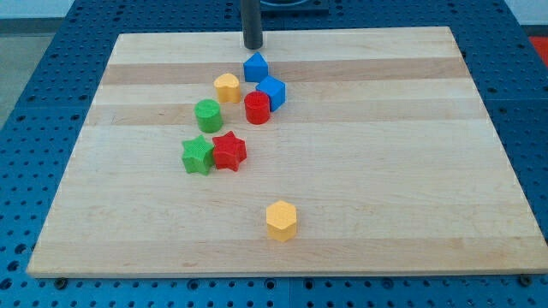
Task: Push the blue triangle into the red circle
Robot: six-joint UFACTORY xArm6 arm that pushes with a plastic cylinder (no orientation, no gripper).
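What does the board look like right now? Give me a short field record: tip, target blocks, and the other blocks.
tip: my tip near the wooden board's top edge, just above the blue triangle block, apart from it
blue triangle block: upper centre
red circle block: below it, beside the blue cube
gap: triangle and red circle not touching
others: yellow block, green cylinder, green star touching red star, yellow hexagon alone near the bottom

A single straight rod (253, 24) of dark grey, cylindrical form is seen entering from the view's top. Its surface is smooth and unmarked, with a faint lighter sheen along one side. My tip (253, 46) is cut flat and blunt.
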